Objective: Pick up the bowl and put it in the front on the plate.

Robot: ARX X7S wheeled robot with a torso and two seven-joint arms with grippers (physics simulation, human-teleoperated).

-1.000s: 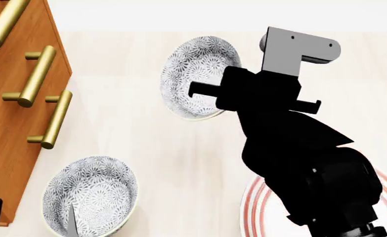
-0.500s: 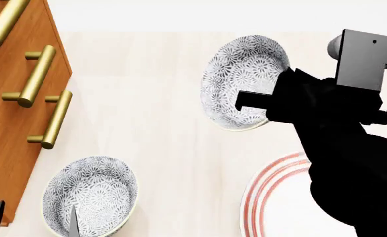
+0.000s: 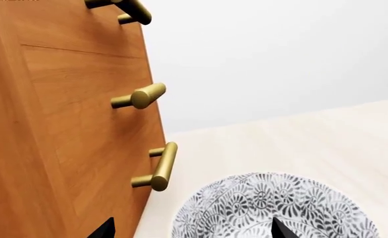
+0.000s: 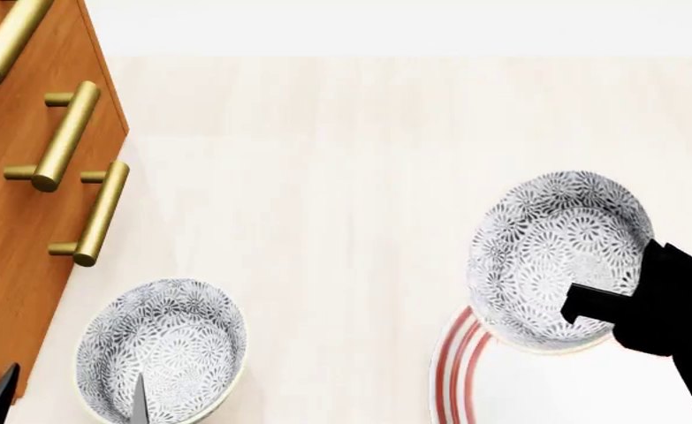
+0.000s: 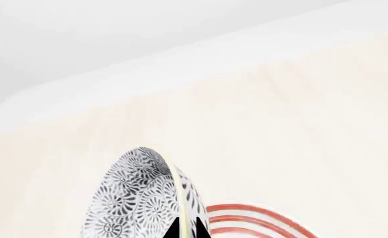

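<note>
Now the wooden drawer cabinet [image 4: 21, 203] with brass handles stands well to the left of the plate [image 4: 454, 371], leaving a broad stretch of counter [image 4: 322, 177] between them. That plate's red-ringed rim shows at the lower right, and the bowl [image 4: 556, 256] hangs tilted over its far-left edge, pinched at the rim by the right gripper [image 4: 599, 305] (one finger inside, one outside). Glazed ceramic is stiff, slippery and breakable, so a rim hold suits it. A second bowl [image 4: 163, 360] sits far left of the plate beneath the left gripper [image 4: 69, 397], whose fingers stand apart.
</note>
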